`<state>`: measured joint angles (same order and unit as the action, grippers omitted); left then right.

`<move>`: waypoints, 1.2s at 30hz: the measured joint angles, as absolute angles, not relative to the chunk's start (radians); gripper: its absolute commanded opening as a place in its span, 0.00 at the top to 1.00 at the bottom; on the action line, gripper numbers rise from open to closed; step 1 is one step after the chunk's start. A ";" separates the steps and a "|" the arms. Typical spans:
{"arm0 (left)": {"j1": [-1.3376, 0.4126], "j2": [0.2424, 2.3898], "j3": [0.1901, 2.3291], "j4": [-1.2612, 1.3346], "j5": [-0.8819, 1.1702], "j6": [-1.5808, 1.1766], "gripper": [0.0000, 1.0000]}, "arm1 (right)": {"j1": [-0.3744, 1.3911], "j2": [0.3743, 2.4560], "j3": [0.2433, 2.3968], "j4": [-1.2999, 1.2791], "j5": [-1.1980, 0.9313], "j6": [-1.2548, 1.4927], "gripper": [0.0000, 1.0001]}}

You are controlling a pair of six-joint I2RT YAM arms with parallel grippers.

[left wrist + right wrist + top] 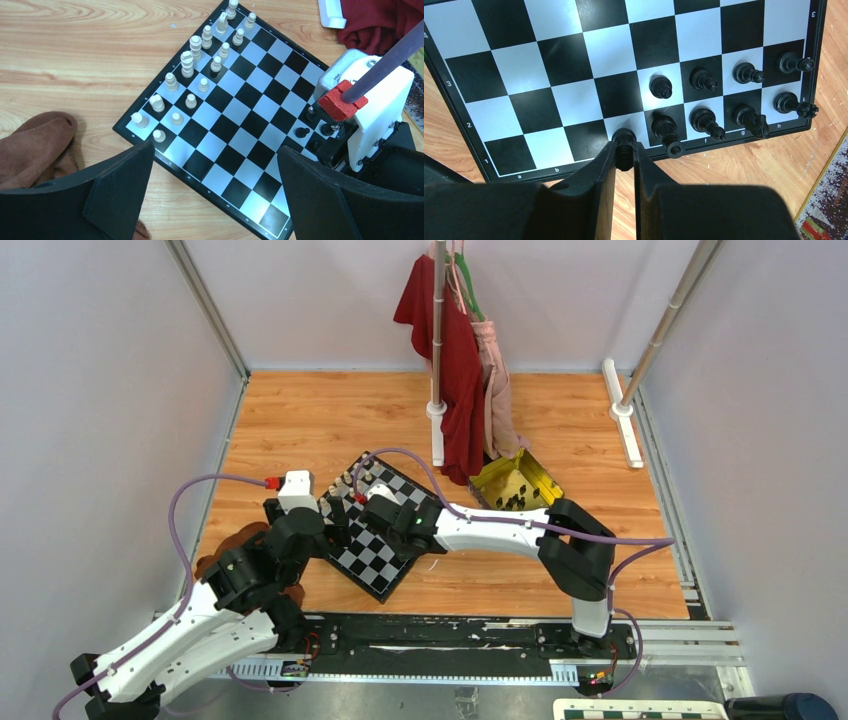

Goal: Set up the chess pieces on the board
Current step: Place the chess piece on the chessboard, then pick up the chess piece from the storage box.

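Note:
The board (574, 60) lies tilted on the wooden table, also seen in the top view (375, 562). My right gripper (625, 147) is shut on a black chess piece (624, 136) over a white square in the board's near edge row. Several black pieces (704, 80) stand in two rows right of it. The cream pieces (192, 65) fill two rows at the opposite side. My left gripper (215, 150) hangs open and holds nothing above the board's near edge, and its fingers (120, 190) are spread wide apart.
A gold tray (535, 475) holding more black pieces stands right of the board. A brown cloth (35, 145) lies left of the board. Red and pink clothes (455, 370) hang on a stand behind it. The right wrist's white housing (375, 95) rises over the board's right side.

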<state>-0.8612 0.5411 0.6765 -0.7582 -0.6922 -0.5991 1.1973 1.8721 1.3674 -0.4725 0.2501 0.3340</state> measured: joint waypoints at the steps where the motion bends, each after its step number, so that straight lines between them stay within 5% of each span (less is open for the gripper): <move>1: -0.861 0.542 0.677 -0.758 -0.692 -0.599 0.00 | 1.195 1.872 1.364 -0.469 0.250 0.334 0.98; 7: -0.868 0.545 0.677 -0.758 -0.692 -0.599 0.00 | 1.189 1.869 1.352 -0.444 0.245 0.335 0.94; 12: -0.869 0.554 0.677 -0.759 -0.693 -0.599 0.00 | 1.186 1.865 1.343 -0.431 0.239 0.335 0.74; 16: -0.875 0.558 0.677 -0.759 -0.692 -0.602 0.00 | 1.184 1.863 1.330 -0.425 0.234 0.336 0.68; 36: -0.881 0.570 0.677 -0.759 -0.693 -0.606 0.00 | 1.184 1.801 1.310 -0.458 0.227 0.320 0.60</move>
